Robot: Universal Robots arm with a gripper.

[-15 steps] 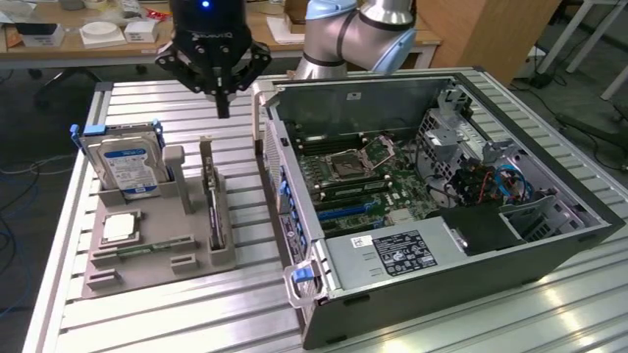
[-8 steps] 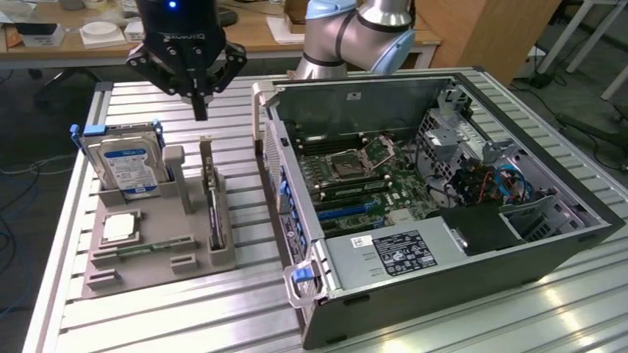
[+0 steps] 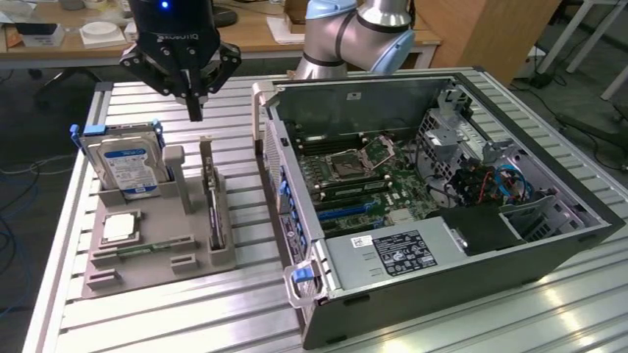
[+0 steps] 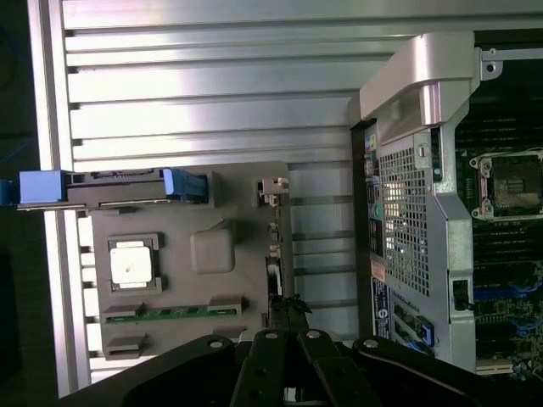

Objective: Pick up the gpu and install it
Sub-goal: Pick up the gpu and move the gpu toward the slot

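The tool (image 3: 194, 109) hung high over the slatted bench (image 3: 147, 323), its fingers pressed together to a narrow point and holding nothing. The gpu (image 3: 213, 202) stood below it, apart from it, on its long edge in a slot of the grey holder (image 3: 137, 278). The card's long axis ran level along the bench. Its silver bracket stood upright at the end nearer the tool, and the dark board stretched away from there.

The exterior view gave the height: clear air between the fingertips and the bracket's top. The wrist view looked straight down, and there the gpu (image 4: 273, 254) was a slim dark strip edge-on, in line with the closed tool (image 4: 287, 326). That view also showed the holder (image 4: 212, 254) in plan, on the bench (image 4: 212, 102).

To one side of the card, the hard drive (image 3: 123, 158) with blue clips stood upright in the same holder. A square processor (image 3: 120, 228) lay flat and a green memory stick (image 3: 147, 248) stood on its long edge beyond it. These appeared from above as the hard drive (image 4: 119, 182), processor (image 4: 131, 263) and memory stick (image 4: 170, 312).

On the card's other side, just beside the holder, the open computer case (image 3: 490, 268) lay with its motherboard (image 3: 363, 176) exposed. Its perforated rear wall (image 4: 407, 203) rose between the holder and the motherboard (image 4: 509, 246). The arm (image 3: 354, 29) stood behind the case.
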